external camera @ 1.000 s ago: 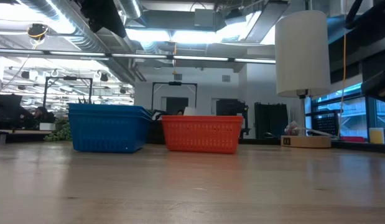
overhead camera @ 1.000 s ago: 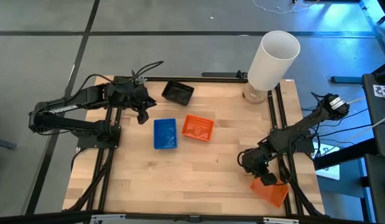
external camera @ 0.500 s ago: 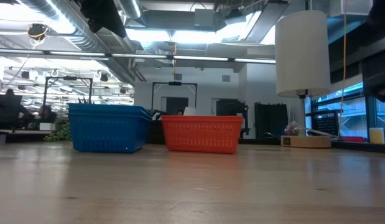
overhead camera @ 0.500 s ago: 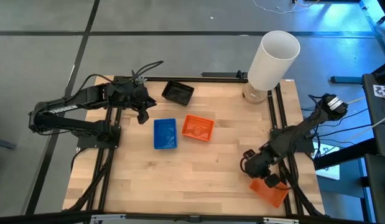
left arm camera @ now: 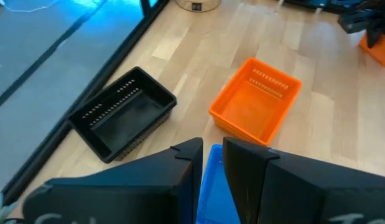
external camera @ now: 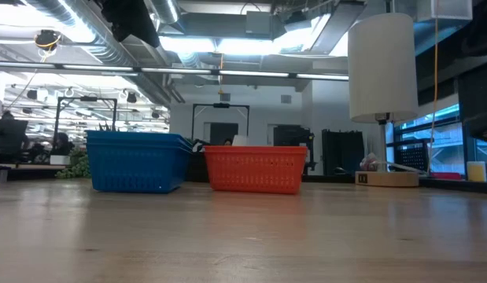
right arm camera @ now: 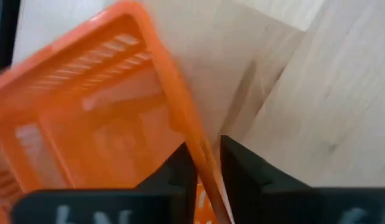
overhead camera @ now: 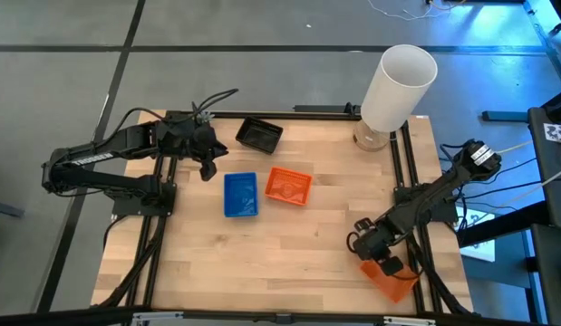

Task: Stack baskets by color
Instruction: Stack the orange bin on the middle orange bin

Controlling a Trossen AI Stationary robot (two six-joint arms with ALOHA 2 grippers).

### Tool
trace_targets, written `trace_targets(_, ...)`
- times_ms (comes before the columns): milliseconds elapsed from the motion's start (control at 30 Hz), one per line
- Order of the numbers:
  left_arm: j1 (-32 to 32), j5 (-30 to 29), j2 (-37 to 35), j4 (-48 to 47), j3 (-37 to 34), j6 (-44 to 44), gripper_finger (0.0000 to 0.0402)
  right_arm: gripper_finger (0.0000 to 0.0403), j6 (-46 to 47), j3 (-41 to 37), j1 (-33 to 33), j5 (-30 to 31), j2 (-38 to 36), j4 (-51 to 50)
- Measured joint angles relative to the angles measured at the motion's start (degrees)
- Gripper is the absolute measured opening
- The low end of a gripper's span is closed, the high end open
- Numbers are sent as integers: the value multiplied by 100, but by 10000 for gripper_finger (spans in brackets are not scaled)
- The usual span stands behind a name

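Note:
A blue basket [overhead camera: 241, 194], an orange basket [overhead camera: 288, 186] and a black basket [overhead camera: 259, 134] rest on their bottoms on the wooden table's far middle. In the low view the blue basket [external camera: 137, 161] and the orange one [external camera: 255, 169] stand side by side. A second orange basket [overhead camera: 395, 281] lies askew at the near right corner, with my right gripper [overhead camera: 386, 265] shut on it from above. My left gripper [overhead camera: 207, 170] hangs slightly open above the table, just left of the blue basket, holding nothing. My right gripper has the second orange basket's side wall at its top rim [right arm camera: 193, 140] between its two fingers, one finger inside the basket and one outside. The fingers point steeply down and lie across the rim. Whether the basket is lifted off the table, I cannot tell.
A tall white cylinder [overhead camera: 397, 86] stands at the far right corner on a round base. Black rails [overhead camera: 409, 181] run along the table's left and right sides. Bare wood lies across the near middle [overhead camera: 280, 263].
My right gripper has sunk toward the orange basket at the near right corner, shifting a little toward the near edge and turning slightly. My left arm and the three baskets at the far middle have kept still.

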Motion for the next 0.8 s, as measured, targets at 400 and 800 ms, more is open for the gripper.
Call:
trace_targets(400, -4, 610, 0, -38, 0, 378, 55, 3, 610, 849, -748, -137, -12, -546)
trace_targets(800, -169, 1071, 0, -139, 0, 1320, 55, 1, -2196, 3393, -2581, 1913, 169, -2047)
